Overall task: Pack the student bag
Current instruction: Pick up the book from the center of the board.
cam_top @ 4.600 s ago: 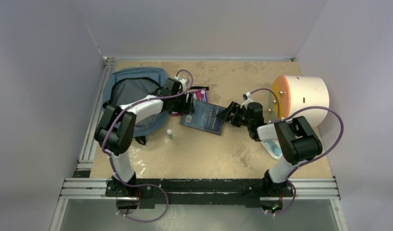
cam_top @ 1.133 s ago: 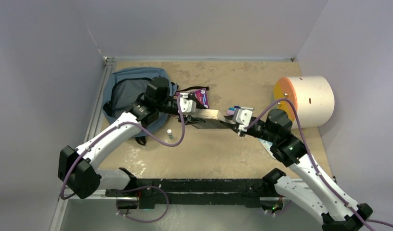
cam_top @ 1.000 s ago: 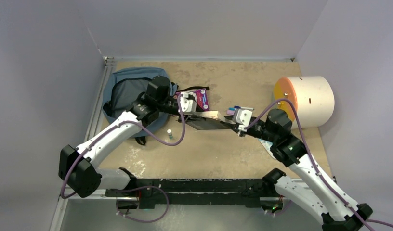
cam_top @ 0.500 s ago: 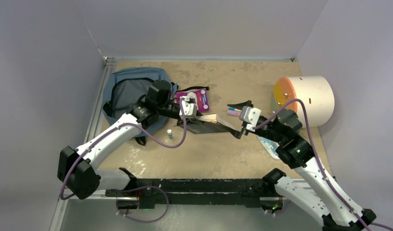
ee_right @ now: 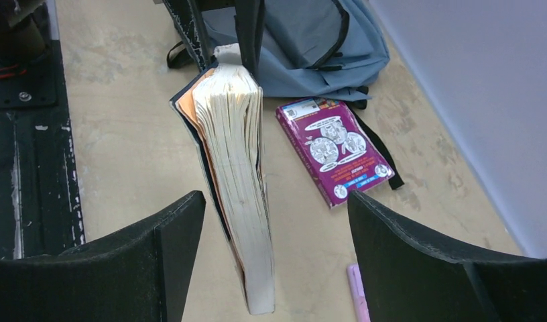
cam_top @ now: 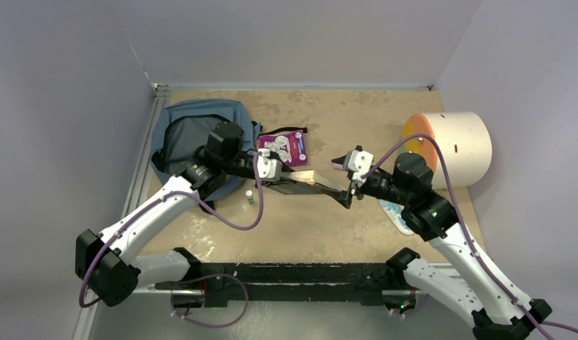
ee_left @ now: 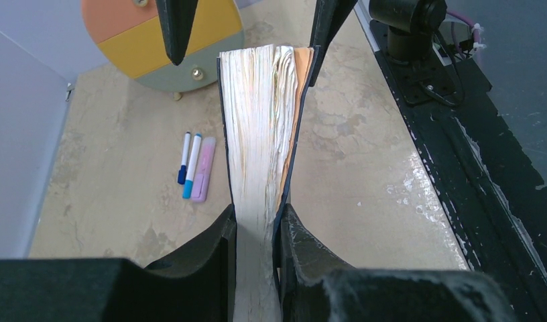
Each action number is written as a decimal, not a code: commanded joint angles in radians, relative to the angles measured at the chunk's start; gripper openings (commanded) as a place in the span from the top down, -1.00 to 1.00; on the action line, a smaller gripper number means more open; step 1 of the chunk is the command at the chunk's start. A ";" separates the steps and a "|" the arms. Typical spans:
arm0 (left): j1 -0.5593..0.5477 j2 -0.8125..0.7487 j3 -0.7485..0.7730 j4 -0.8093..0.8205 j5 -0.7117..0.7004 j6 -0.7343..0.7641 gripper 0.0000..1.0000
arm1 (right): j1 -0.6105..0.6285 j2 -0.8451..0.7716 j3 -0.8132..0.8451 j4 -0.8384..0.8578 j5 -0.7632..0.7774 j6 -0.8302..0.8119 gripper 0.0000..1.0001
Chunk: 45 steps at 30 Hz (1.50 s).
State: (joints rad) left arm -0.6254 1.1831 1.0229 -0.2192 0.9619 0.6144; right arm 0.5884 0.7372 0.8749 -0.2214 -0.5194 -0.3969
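Note:
The student bag point(cam_top: 190, 134), a grey-blue backpack, lies open at the far left; it also shows as the bag point(ee_right: 311, 40) in the right wrist view. My left gripper point(cam_top: 270, 172) is shut on one end of a thick dark-covered book point(cam_top: 307, 183), held off the table with its pages on edge. In the left wrist view the book point(ee_left: 264, 134) is pinched between both fingers of that gripper point(ee_left: 257, 235). My right gripper point(cam_top: 348, 178) stands open around the book's other end point(ee_right: 234, 174), its fingers well apart from the covers point(ee_right: 277, 228).
A purple book point(cam_top: 286, 147) lies flat beside the bag. Two blue pens point(ee_left: 189, 161) and a pink stick point(ee_left: 204, 171) lie on the table. A small bottle point(cam_top: 249, 197) stands near the bag's strap. A white cylinder with an orange face point(cam_top: 449, 145) sits at the right.
My right gripper has opened and let go of the book. My left gripper has shut on the book and carried it a little to the left.

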 commanded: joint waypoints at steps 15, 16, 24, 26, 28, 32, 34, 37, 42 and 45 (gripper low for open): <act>-0.006 -0.052 0.044 0.100 0.087 0.050 1.00 | 0.003 0.167 0.014 0.099 -0.099 0.030 0.01; -0.005 -0.054 0.043 0.100 0.089 0.052 1.00 | 0.002 0.170 0.013 0.102 -0.101 0.031 0.04; -0.005 -0.044 0.059 0.102 0.084 0.054 1.00 | 0.005 0.178 0.011 0.102 -0.150 0.024 0.57; -0.006 -0.038 0.063 0.115 0.054 0.022 1.00 | 0.005 0.170 0.012 0.106 -0.139 0.016 0.88; -0.006 -0.031 0.074 0.116 0.004 -0.022 0.96 | 0.005 0.145 0.004 0.144 -0.097 0.035 1.00; -0.004 -0.032 0.082 0.097 -0.139 -0.120 0.52 | 0.005 0.044 -0.071 0.325 0.049 0.198 1.00; -0.005 -0.052 0.059 0.115 -0.225 -0.188 0.26 | 0.006 0.011 -0.107 0.405 0.164 0.314 1.00; -0.004 -0.106 0.014 0.152 -0.421 -0.313 -0.03 | 0.005 0.003 -0.108 0.431 0.267 0.432 1.00; 0.005 -0.136 0.001 0.093 -0.874 -0.561 -0.33 | 0.006 0.039 -0.077 0.371 0.381 0.564 1.00; 0.085 -0.094 0.064 -0.076 -0.956 -0.728 -0.38 | 0.005 0.056 -0.061 0.334 0.439 0.618 1.00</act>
State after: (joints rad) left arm -0.6205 1.0531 1.0233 -0.1482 0.2852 0.1631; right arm 0.5953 0.7925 0.7418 0.0086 -0.2134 0.0750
